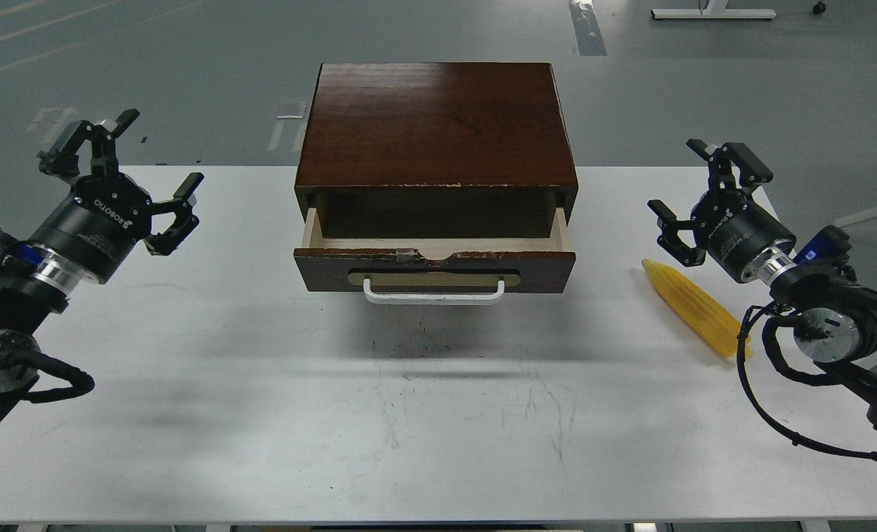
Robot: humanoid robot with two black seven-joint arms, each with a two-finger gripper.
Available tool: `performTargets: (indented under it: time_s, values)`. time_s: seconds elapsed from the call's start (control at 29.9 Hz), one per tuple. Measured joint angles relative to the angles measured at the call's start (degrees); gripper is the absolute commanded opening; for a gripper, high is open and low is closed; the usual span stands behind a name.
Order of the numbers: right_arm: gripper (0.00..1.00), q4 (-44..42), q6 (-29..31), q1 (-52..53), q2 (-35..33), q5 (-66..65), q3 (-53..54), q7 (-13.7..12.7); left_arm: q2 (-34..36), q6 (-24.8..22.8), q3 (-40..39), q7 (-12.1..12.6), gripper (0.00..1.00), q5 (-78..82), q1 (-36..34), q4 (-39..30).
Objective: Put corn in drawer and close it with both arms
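On the white desk (261, 414), the corn (693, 304) lies right of the cabinet (438, 125), just beside the right hand (693, 199). Both hands are released and empty — the left hand (124, 174) hovers well apart from the drawer (435, 270), which stands pulled open. Recommended procedure: lower the right hand over the cob's middle, fingers across its length — clench firmly, since the tapered body may roll.

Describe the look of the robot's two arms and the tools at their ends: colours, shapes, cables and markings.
Both arms are black and jointed, with round silver discs at the joints. The left arm has a shiny silver wrist ring, a blue patch behind it, a looping black cable, and white ROBOTIQ lettering on its cylindrical wrist. The left tool and right tool are black claws. The right arm matches, with a long black cable.
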Motion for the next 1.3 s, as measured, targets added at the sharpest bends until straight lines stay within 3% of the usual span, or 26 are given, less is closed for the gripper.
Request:
performTargets:
  time_s: [0.33, 0.6, 0.8, 1.04, 1.17, 1.3]
  values:
    - [1.0, -1.7, 0.2, 0.1, 0.3, -0.4, 0.1, 0.0, -0.5, -0.1, 0.1, 0.3, 1.0, 0.1, -0.6, 1.6]
    - [1.0, -4.5, 0.1, 0.3, 1.7, -0.4, 1.2, 0.0, -0.4, -4.3, 0.2, 0.6, 1.0, -0.7, -2.2, 12.3]
    - [1.0, -4.6, 0.0, -0.1, 2.0, -0.4, 1.2, 0.0, -0.6, -4.9, 0.2, 0.5, 1.0, -0.9, -4.8, 17.9]
    - [1.0, -4.9, 0.4, -0.4, 1.2, -0.4, 0.9, 0.0, -0.4, -4.9, 0.6, -0.7, 1.0, -0.7, -5.3, 18.0]
    - [1.0, -5.0, 3.9, -0.3, 0.7, -0.5, 0.5, 0.0, -0.4, -4.9, 0.6, -3.3, 1.0, -0.7, -5.2, 17.2]
    - [1.0, -4.1, 6.8, 1.2, -3.0, -1.3, 0.3, 0.0, -0.1, -4.9, 0.5, -4.1, 1.0, -0.5, -5.0, 14.2]
